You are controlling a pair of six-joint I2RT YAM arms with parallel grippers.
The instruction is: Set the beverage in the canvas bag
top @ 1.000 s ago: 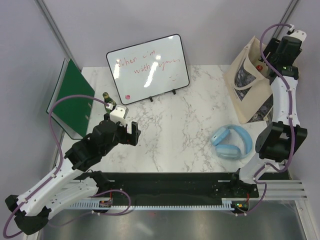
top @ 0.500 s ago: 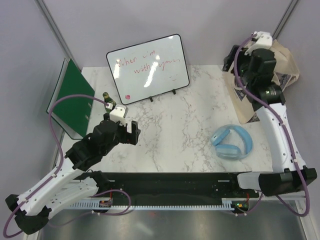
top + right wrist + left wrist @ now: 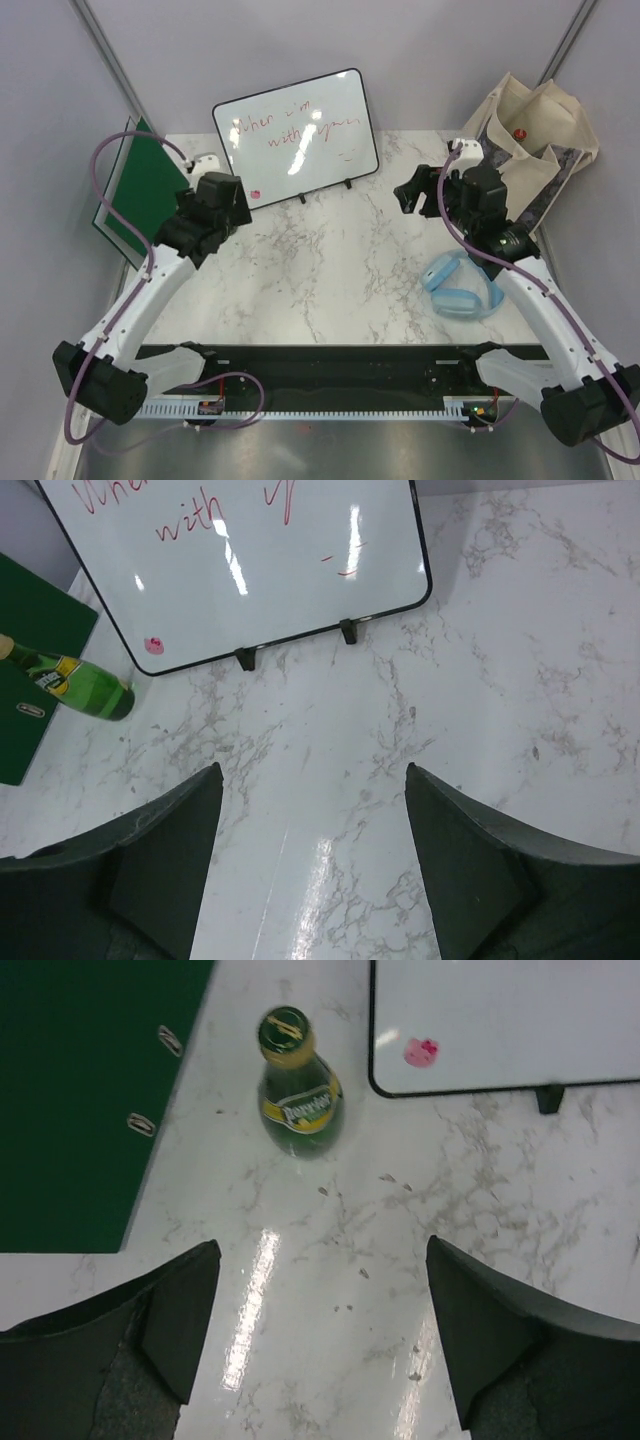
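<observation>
A green glass bottle (image 3: 298,1100) with a yellow label and gold cap stands at the back left of the marble table, between the green binder and the whiteboard. It also shows in the right wrist view (image 3: 75,683). In the top view my left arm hides it. My left gripper (image 3: 322,1260) is open and empty, above the table just short of the bottle. The cream canvas bag (image 3: 535,135) stands at the back right with its mouth open; something red-capped (image 3: 518,133) shows inside. My right gripper (image 3: 420,195) is open and empty, left of the bag over the table.
A whiteboard (image 3: 295,135) with red writing stands at the back centre. A green binder (image 3: 140,195) leans at the left edge. Blue headphones (image 3: 465,285) lie on the table at the right, under my right arm.
My right arm has drawn out of the bag and swung left and down over the table. My left arm has swung back and left, to above the green bottle.
</observation>
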